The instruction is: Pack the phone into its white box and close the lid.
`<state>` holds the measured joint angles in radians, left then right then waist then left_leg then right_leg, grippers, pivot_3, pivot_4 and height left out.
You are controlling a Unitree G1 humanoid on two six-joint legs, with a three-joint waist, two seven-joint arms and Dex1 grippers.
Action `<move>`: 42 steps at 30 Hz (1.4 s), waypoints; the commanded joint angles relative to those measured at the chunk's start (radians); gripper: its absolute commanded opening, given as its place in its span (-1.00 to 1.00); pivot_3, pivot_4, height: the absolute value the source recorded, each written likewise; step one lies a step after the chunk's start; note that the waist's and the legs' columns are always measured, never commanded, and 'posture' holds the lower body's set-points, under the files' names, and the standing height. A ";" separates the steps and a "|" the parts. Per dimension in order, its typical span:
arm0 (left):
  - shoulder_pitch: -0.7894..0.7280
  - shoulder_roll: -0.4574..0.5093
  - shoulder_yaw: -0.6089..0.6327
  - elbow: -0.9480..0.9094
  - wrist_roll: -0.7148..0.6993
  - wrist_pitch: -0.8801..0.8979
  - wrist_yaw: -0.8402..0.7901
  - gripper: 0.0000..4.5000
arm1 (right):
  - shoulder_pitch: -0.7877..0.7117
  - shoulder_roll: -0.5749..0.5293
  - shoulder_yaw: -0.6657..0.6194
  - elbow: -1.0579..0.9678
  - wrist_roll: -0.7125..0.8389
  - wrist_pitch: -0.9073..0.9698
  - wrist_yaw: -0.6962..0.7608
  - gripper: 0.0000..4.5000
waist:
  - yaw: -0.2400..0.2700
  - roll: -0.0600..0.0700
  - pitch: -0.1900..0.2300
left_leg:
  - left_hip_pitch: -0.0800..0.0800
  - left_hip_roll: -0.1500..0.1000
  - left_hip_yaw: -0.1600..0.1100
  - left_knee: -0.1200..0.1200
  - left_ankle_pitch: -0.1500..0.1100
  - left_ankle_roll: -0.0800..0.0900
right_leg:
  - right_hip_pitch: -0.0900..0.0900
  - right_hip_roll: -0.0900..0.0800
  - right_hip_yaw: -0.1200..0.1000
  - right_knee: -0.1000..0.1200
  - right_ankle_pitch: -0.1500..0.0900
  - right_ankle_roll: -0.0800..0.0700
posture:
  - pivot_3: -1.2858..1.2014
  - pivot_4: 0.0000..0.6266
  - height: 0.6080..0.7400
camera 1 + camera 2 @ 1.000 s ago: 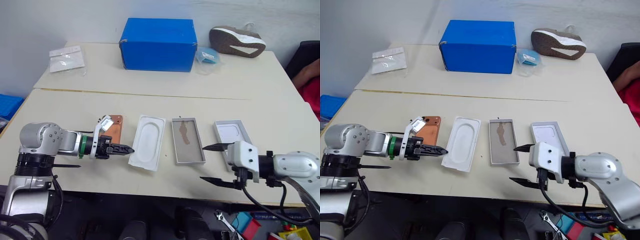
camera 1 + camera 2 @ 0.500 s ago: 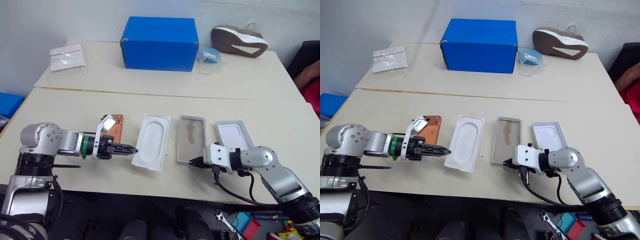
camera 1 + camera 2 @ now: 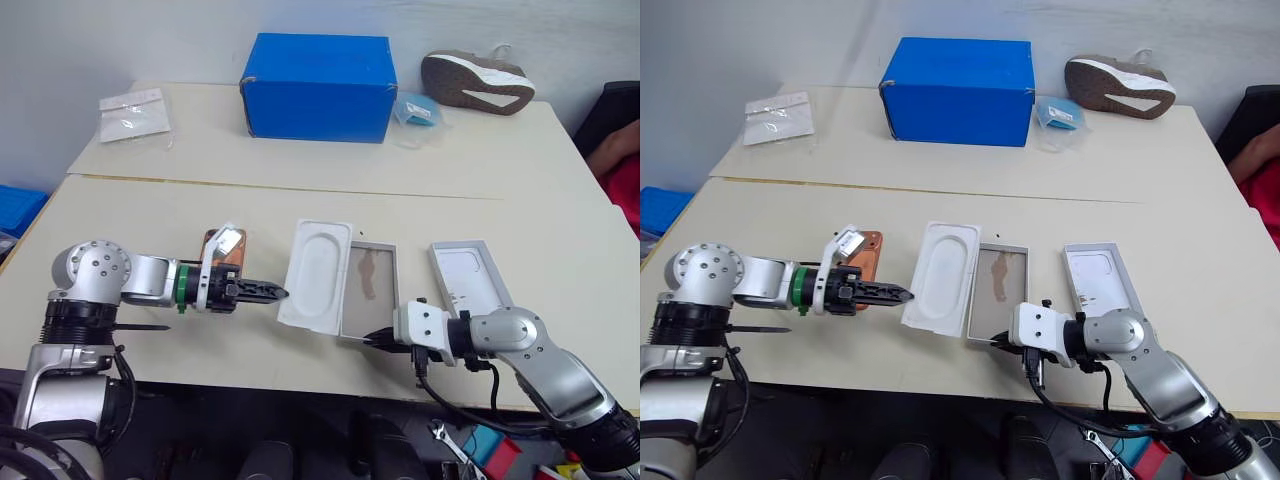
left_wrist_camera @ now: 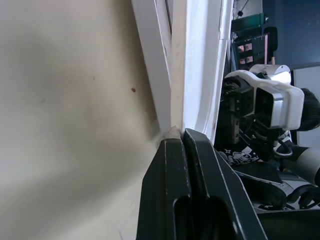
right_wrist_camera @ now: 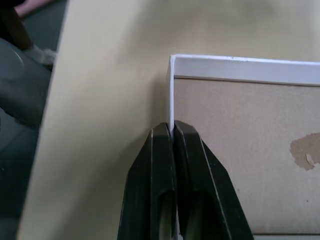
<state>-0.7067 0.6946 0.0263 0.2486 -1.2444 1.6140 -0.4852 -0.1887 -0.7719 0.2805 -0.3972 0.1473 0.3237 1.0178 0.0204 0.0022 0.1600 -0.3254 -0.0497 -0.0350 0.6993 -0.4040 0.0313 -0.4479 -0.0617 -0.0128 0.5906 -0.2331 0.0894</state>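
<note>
The orange phone (image 3: 232,252) lies flat on the table, partly hidden behind my left wrist. My left gripper (image 3: 282,294) is shut, and its tips (image 4: 182,134) pinch the near left edge of a flat white insert (image 3: 320,272). The white box (image 3: 366,288), with its brown stained floor, lies right of the insert and touches it. My right gripper (image 3: 379,339) is shut on the box's near wall (image 5: 171,95) by its corner. The lid (image 3: 468,280) lies open side up, farther right.
A big blue box (image 3: 318,87), a shoe (image 3: 475,82), a small blue packet (image 3: 415,110) and a clear plastic bag (image 3: 132,115) lie on the far table. A person's arm (image 3: 618,150) shows at the right edge. The table's front edge runs just below both grippers.
My right gripper went from open to shut, dropped leftward onto the box's near wall, and the box swung left. My left gripper moved right, carrying the insert to the box.
</note>
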 commanded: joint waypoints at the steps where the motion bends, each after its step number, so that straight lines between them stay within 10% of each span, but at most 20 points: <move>1: -0.048 -0.037 0.008 0.002 -0.051 0.000 0.054 -1.00 | 0.004 0.008 0.010 -0.013 -0.017 -0.002 -0.012 -0.90 | 0.002 0.000 0.000 | 0.000 0.000 0.000 0.000 0.000 0.000 | 0.000 0.000 0.000 0.000 0.000 0.000 | 0.03 -0.52 1.00; 8: -0.094 -0.115 0.003 0.047 -0.085 0.000 0.137 -1.00 | 0.033 -0.003 -0.025 -0.097 0.013 0.049 -0.025 0.05 | 0.000 0.000 0.000 | 0.000 -0.001 -0.001 0.000 0.001 -0.002 | 0.000 0.000 -0.001 0.000 0.000 0.000 | 0.03 -0.52 1.00; 14: -0.129 -0.223 -0.010 0.090 -0.066 0.000 0.215 -1.00 | 0.211 -0.045 -0.354 -0.371 0.285 0.256 -0.053 0.96 | 0.008 0.000 0.000 | -0.002 -0.001 -0.005 0.001 0.001 -0.003 | 0.000 -0.001 -0.004 0.000 0.000 0.000 | 0.03 -0.52 1.00; 23: -0.125 -0.328 -0.001 0.133 -0.015 0.000 0.339 -1.00 | 0.453 -0.064 -0.848 -0.555 0.603 0.442 -0.106 0.99 | 0.006 0.000 0.000 | -0.004 -0.001 -0.009 0.001 0.002 -0.003 | 0.001 -0.002 -0.006 -0.001 0.000 0.000 | 0.03 -0.52 1.00; 42: -0.077 -0.449 0.088 0.164 -0.040 0.000 0.573 -1.00 | 0.492 -0.086 -0.857 -0.571 0.684 0.436 -0.243 0.99 | 0.008 0.000 0.000 | -0.003 -0.002 -0.009 0.000 0.003 -0.004 | 0.001 -0.002 -0.005 0.000 0.000 0.000 | 0.03 -0.52 1.00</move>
<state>-0.7952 0.2483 0.1025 0.4264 -1.2647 1.6130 0.0711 0.2997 -0.8501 -0.5634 -0.9435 0.8149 0.7825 0.7793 0.0282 0.0024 0.1601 -0.3282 -0.0514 -0.0436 0.6996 -0.4013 0.0272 -0.4471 -0.0637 -0.0184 0.5904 -0.2331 0.0894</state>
